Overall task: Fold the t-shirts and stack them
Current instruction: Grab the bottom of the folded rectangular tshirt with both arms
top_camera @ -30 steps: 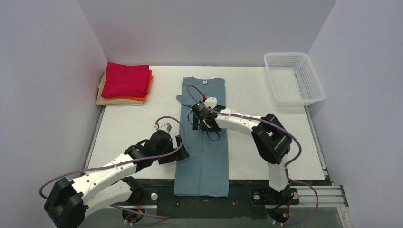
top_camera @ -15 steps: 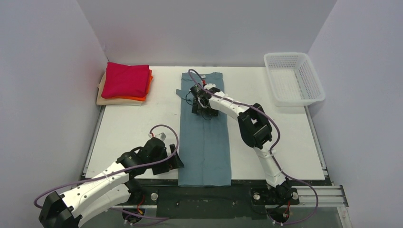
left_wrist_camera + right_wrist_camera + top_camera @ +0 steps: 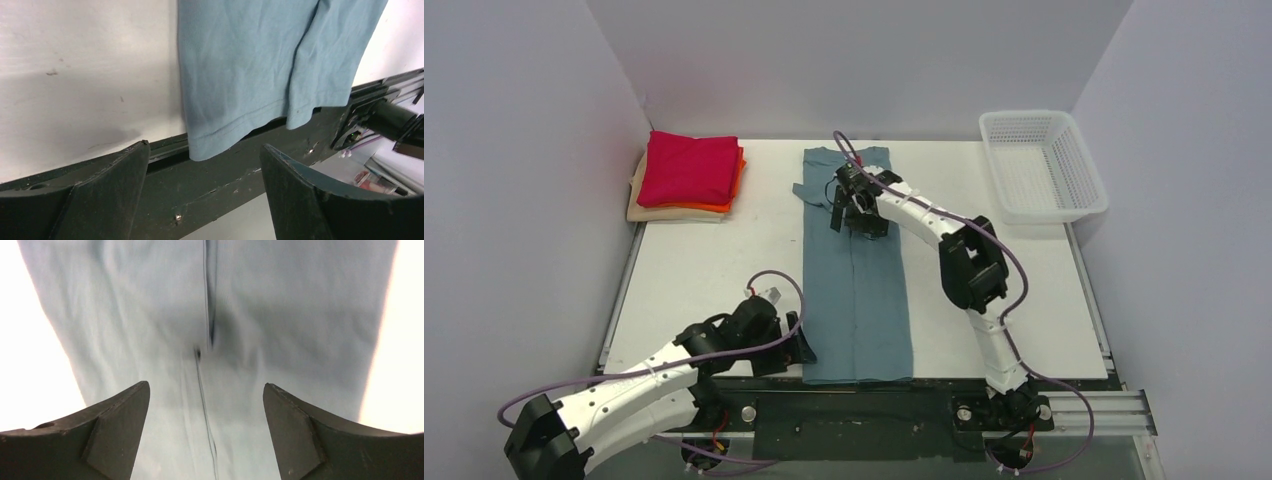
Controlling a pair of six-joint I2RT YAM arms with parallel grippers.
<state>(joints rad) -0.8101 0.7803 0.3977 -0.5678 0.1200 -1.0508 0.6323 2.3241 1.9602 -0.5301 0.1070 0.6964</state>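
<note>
While pale walls (image 3: 854, 70) enclose it, the white table (image 3: 704, 260) bears t-shirts (image 3: 854, 290)

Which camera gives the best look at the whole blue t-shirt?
The top external view: it shows the blue t-shirt entire, a long folded strip, end to end. The left wrist view catches only its hem at the near edge of the table; the right wrist view only a blurry middle stretch.
</note>
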